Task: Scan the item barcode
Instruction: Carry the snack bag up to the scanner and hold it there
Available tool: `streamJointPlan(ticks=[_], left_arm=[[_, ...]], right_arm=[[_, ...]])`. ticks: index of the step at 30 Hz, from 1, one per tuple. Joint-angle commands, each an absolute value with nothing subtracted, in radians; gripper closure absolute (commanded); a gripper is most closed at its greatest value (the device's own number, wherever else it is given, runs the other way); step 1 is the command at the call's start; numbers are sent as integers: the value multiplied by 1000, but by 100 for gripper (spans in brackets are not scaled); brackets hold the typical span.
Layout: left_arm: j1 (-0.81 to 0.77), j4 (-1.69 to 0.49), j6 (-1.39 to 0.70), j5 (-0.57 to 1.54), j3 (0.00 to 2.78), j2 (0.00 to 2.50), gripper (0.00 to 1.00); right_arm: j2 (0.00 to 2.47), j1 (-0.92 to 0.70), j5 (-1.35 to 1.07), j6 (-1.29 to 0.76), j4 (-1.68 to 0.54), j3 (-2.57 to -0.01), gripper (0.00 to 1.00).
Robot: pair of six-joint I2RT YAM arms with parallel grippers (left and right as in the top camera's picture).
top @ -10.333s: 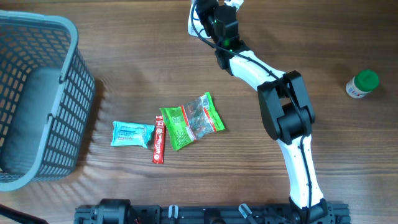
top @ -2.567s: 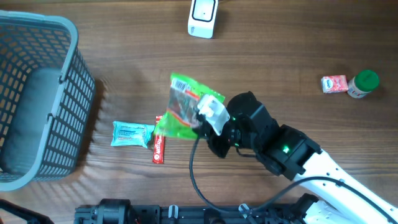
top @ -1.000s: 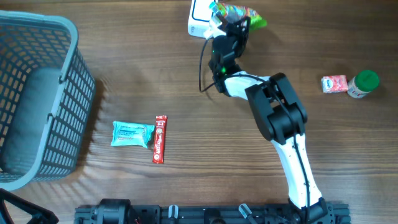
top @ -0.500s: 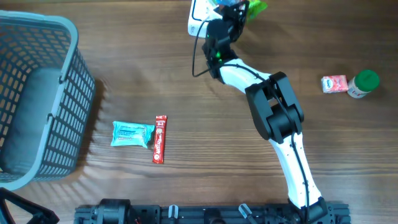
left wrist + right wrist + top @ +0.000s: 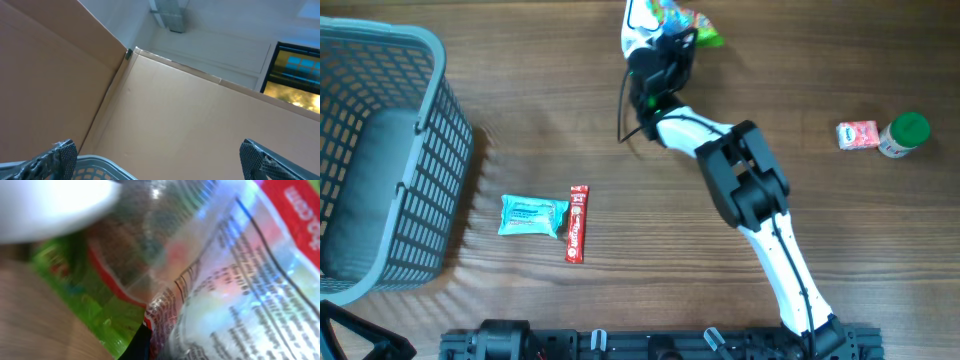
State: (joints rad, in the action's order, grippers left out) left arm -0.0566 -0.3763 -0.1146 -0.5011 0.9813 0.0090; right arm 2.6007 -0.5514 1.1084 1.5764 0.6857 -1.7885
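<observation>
right gripper (image 5: 667,42) clamped tight on snack bag (image 5: 693,22); bag at table's far edge, partly over white scanner (image 5: 638,18). fingertips hidden under wrist from overhead. wrist cam too close, blurred: crinkled clear film, fine print, green/red panels, barcode not made out. scanner cut off by frame top. left gripper (image 5: 160,159) spread wide, holding nothing. grey mesh basket (image 5: 415,150) far left. blue packet (image 5: 533,215), red stick (image 5: 578,222) mid-table, well apart from arm. open wood tabletop (image 5: 540,120) between.

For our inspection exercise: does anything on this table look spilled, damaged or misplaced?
Nothing stands out. The right gripper holds the green snack bag at the white scanner; blue packet and red stick lie flat.
</observation>
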Motion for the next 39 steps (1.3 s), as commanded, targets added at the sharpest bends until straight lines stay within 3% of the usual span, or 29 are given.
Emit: streamJointPlan(ticks=[1,8,27,39], left_arm=[[-50,-377,-120,-510,979,4,0],[-50,-377,-120,-510,979,4,0],[-50,-379,-120,-511,979,4,0],[-50,-379,-120,-511,979,4,0]], right_arm=[[2627,-611,1080,1598,670,-1798,95],[2627,-622,1104,1596,506,-1791,95],[2549,-602,1176,1652,522,-1791,96],[2323,-335,1429,1588,524,-1791,96]])
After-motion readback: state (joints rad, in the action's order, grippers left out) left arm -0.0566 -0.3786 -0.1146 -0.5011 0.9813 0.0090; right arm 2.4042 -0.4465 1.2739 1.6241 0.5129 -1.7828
